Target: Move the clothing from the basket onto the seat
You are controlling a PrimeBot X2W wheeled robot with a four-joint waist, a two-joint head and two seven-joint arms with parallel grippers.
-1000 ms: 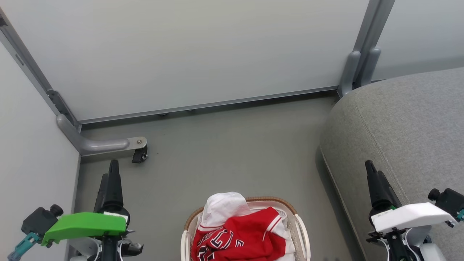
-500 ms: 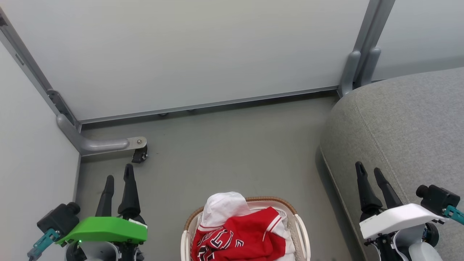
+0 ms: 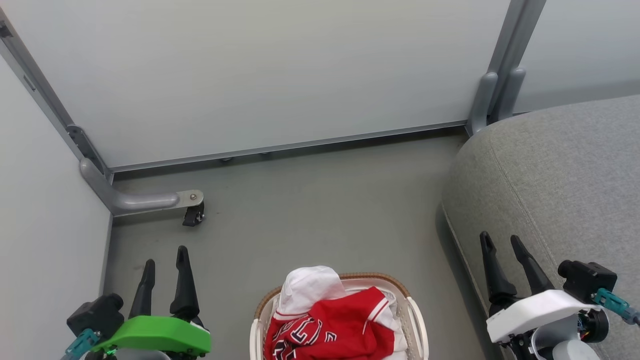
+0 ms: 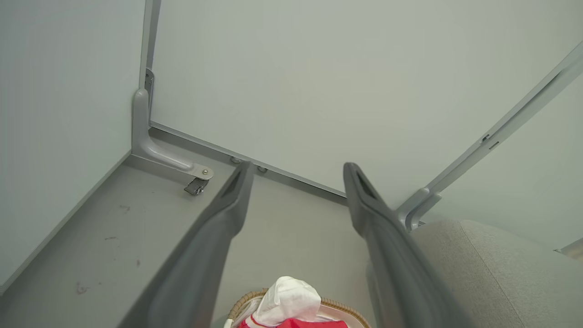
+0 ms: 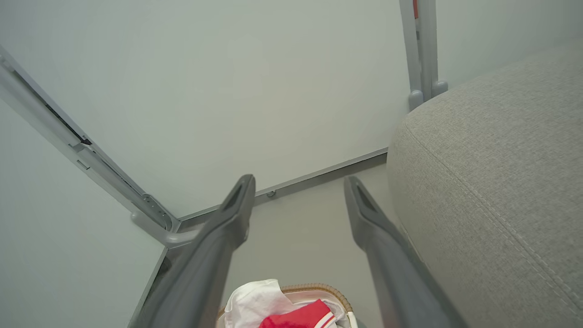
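Red, white-trimmed soft clothing (image 3: 332,327): heaped in white plastic lattice basket (image 3: 415,310), left of large grey fabric seat (image 3: 560,175). Left gripper (image 3: 165,255), right gripper (image 3: 499,237) flank basket, fingers apart, empty. Step: first reach pending; next, descend onto heap

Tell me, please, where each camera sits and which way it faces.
Head view: on the head, looking forward and down at the floor; left tool and right tool, both open, at its lower corners.
Left wrist view: on the left wrist, facing the wall along its own fingers.
Right wrist view: on the right wrist, its fingers beside the seat.
Shared: all show the basket holding the clothing.
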